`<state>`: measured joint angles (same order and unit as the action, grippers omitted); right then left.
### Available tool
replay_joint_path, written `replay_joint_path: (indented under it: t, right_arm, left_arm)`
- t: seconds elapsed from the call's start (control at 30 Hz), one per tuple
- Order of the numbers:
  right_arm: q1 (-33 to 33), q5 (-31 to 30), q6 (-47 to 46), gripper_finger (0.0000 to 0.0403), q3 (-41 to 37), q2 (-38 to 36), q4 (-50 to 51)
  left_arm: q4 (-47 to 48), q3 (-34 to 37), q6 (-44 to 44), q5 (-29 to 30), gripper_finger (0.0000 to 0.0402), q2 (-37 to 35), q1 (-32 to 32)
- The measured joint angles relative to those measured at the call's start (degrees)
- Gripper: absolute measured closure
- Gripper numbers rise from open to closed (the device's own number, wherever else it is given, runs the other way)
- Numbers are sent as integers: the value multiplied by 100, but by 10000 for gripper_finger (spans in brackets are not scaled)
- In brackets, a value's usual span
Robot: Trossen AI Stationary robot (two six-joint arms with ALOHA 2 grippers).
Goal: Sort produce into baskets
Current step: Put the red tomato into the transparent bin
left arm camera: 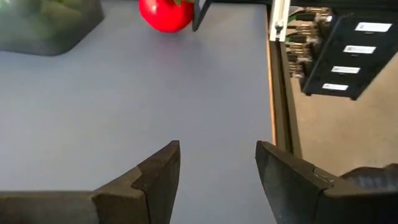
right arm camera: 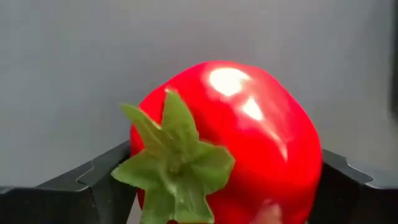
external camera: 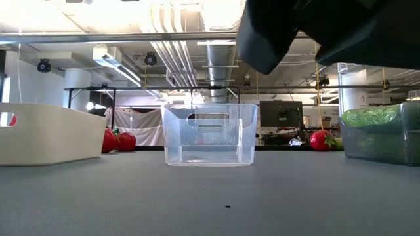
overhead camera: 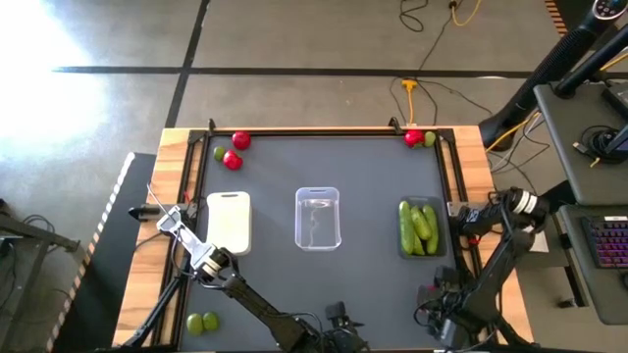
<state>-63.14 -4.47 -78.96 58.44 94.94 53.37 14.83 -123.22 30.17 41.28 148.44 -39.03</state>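
My right gripper (right arm camera: 224, 186) is at the table's near right (overhead camera: 439, 294), closing on a red round fruit (right arm camera: 230, 143) with a green top. My left gripper (left arm camera: 217, 174) is open and empty over the near middle of the table (overhead camera: 337, 316). The white basket (overhead camera: 229, 221), the clear basket (overhead camera: 318, 218) and the dark grey basket (overhead camera: 439, 253) stand in a row. Long green pieces (overhead camera: 417, 227) lie in the dark grey one. Two red fruits (overhead camera: 236, 150) and a lime (overhead camera: 220, 153) lie at the far left. A red fruit (overhead camera: 413, 138) and a lime (overhead camera: 429, 139) lie at the far right. My right gripper has the red fruit between its two fingers (right arm camera: 93, 183). The fruit's green top (right arm camera: 177, 162) faces the wrist camera. I cannot tell whether the fruit rests on the table or is lifted.
Two limes (overhead camera: 202, 322) lie on the dark mat at the near left. Frame rails run along the table's left and right sides (overhead camera: 453, 176). Open mat lies between the baskets and the far edge.
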Motion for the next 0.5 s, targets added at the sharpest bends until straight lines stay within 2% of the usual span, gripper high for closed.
replay_joint_path:
  t: [0.13, 0.27, 0.4, 0.5]
  right_arm:
    - [46, -132, 56, 97, -38, 36, -15]
    - [198, -329, 240, 120, 176, 32, 9]
    - [520, -828, 873, 120, 815, 27, -11]
    - [1001, -1302, 1715, 117, 1343, 14, -51]
  left_arm:
    - [89, 0, -106, 234, 208, -32, -14]
    - [706, 2, 15, 553, 210, -167, -90]
    - [1705, -52, 597, 891, 211, -267, -208]
    - [2309, -71, 896, 764, 211, -329, -214]
